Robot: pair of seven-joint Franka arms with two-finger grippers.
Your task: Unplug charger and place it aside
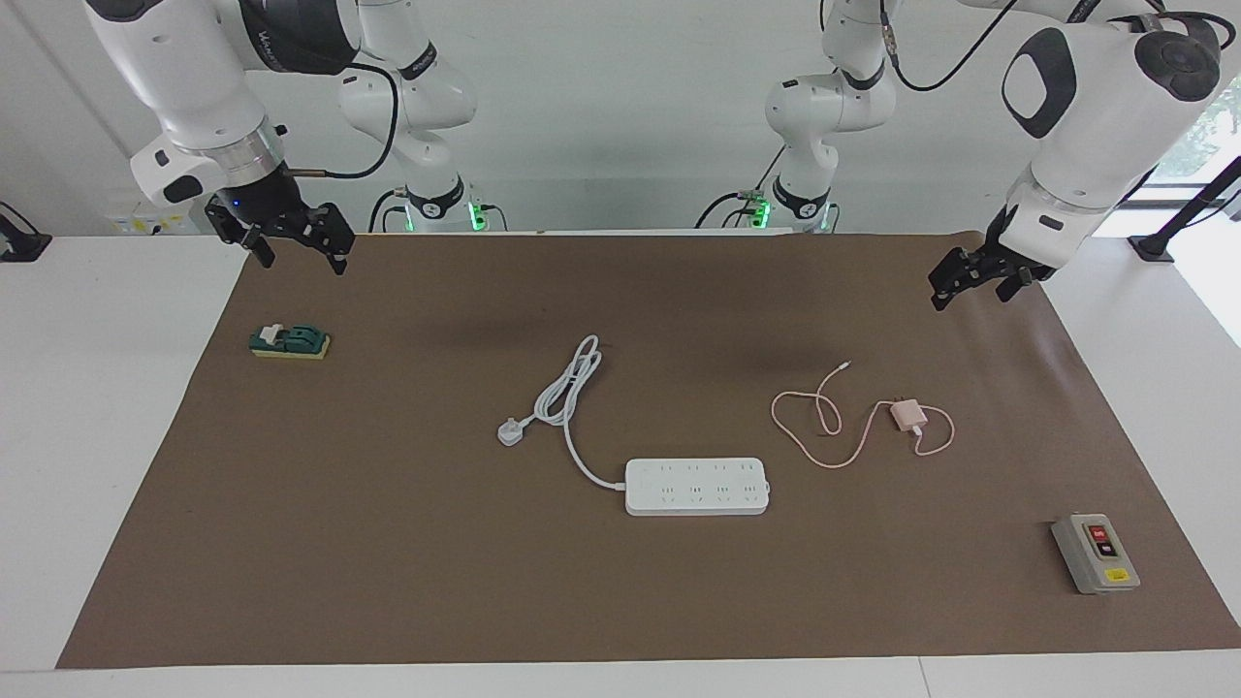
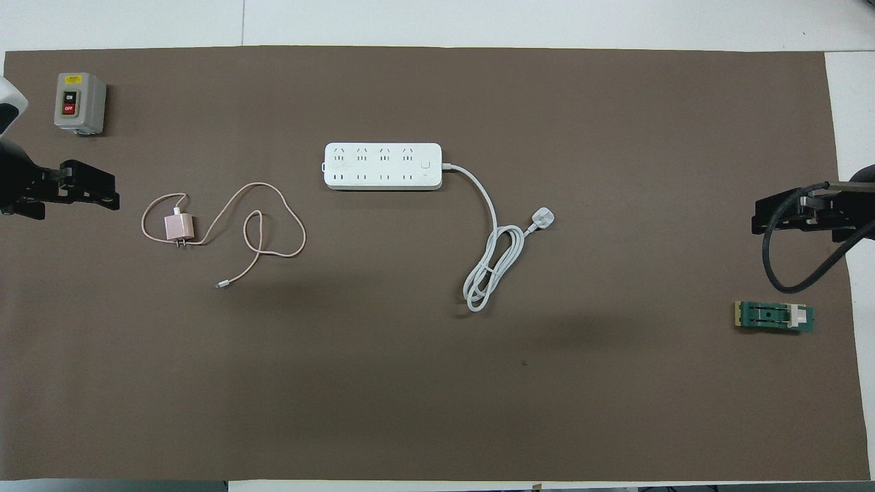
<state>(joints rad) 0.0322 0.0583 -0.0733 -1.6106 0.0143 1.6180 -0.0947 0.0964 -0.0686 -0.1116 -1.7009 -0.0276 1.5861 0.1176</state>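
The charger [image 1: 908, 416] is a small pink cube lying on the brown mat, its thin pink cable [image 1: 826, 460] looped beside it. It lies apart from the white power strip [image 1: 696, 486], toward the left arm's end, with its prongs bare. Seen from overhead, the charger [image 2: 179, 226] and the power strip [image 2: 383, 166] are well separated. My left gripper [image 1: 972, 281] hangs open and empty over the mat's edge at the left arm's end, to the side of the charger. At the right arm's end my right gripper [image 1: 301, 254] hangs open and empty over the mat's edge.
The strip's thick white cord and plug [image 1: 511, 430] lie coiled nearer to the robots than the strip. A grey switch box [image 1: 1096, 554] stands farther out at the left arm's end. A small green block [image 1: 290, 341] lies under the right gripper's side.
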